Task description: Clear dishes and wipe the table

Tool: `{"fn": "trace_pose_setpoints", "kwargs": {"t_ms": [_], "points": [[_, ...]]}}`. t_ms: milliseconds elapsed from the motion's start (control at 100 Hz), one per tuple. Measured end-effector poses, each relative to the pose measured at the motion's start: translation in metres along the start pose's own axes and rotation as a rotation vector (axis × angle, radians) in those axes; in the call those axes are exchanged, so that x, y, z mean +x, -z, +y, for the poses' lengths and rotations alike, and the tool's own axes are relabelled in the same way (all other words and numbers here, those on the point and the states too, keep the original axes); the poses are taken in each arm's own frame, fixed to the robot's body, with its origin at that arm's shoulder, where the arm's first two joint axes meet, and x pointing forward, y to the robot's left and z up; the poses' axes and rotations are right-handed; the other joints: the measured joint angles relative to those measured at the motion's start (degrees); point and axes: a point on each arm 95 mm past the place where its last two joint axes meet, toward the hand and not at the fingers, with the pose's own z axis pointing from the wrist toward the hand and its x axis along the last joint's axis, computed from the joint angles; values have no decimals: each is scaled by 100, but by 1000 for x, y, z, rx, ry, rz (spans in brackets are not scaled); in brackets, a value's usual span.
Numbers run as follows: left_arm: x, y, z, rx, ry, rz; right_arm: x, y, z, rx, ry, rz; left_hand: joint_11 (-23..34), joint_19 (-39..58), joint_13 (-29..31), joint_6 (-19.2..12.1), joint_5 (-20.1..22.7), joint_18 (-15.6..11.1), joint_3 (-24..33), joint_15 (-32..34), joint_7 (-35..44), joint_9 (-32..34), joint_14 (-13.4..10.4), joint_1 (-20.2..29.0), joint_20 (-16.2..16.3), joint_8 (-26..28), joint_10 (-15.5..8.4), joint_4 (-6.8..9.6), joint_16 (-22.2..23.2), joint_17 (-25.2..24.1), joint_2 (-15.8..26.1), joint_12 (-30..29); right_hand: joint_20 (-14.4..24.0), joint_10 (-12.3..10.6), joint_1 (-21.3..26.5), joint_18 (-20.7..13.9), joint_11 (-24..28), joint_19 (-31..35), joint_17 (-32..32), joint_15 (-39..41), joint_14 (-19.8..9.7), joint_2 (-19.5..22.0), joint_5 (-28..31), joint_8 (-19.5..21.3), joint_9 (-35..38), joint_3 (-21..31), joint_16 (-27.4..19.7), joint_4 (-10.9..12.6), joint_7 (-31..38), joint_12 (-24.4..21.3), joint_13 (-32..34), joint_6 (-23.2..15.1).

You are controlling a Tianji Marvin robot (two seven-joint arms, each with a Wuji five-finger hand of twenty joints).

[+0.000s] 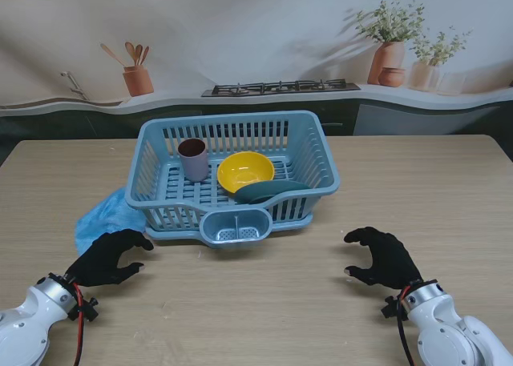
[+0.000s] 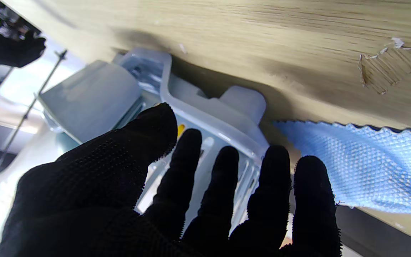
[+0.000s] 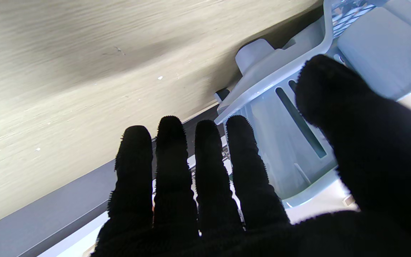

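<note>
Two robot hands rest low over the near edge of the table [image 1: 449, 190], and what matters is which one sits closer to the wiping cloth.

Starting at the left: the left robot hand [image 1: 108, 258] hovers with its black-gloved fingers spread and lightly curled, holding nothing. The blue cloth [image 1: 108, 214] lies crumpled just beyond it, farther from me and slightly toward the middle, with its right part tucked against or under the left corner of the dish rack [image 1: 232, 126]; I cannot tell which. In the left wrist view the cloth [image 2: 362, 164] shows just past the outer fingertips [image 2: 312, 185], near but not touching, its scalloped edge running roughly crosswise to the fingers.

In the middle, the blue slatted dish rack stands square to me, long axis left to right. Inside it a mauve cup [image 1: 192, 158] stands upright at the left, a yellow bowl [image 1: 246, 172] sits beside it, and a dark green dish [image 1: 268, 191] leans near the front wall. The dishes look cleared already, so I judge that wiping is the part left.

At the right, the right robot hand [image 1: 383, 256] is likewise empty, fingers apart and curled, nearer to me than the rack's right corner and well apart from the cloth, with the rack's front corner between them.

A short reach forward by the left robot hand should therefore meet the cloth; the risk is snagging the rack's corner while pulling it free.
</note>
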Motion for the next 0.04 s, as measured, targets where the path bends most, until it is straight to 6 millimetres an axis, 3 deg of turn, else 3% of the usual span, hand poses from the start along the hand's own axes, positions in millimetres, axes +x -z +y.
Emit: {"fn": "trace_pose_setpoints", "kwargs": {"t_ms": [40], "points": [[0, 0, 0, 2, 1, -1, 0, 0, 0, 0, 0, 0, 0, 0, 0, 0, 0, 0, -2, 0, 0, 3, 0, 8, 0, 0, -2, 0, 0, 0, 3, 0, 0, 0, 0, 0, 0, 0, 0, 0, 0, 0, 0, 0, 0, 0, 0, 0, 0, 0, 0, 0]]}}
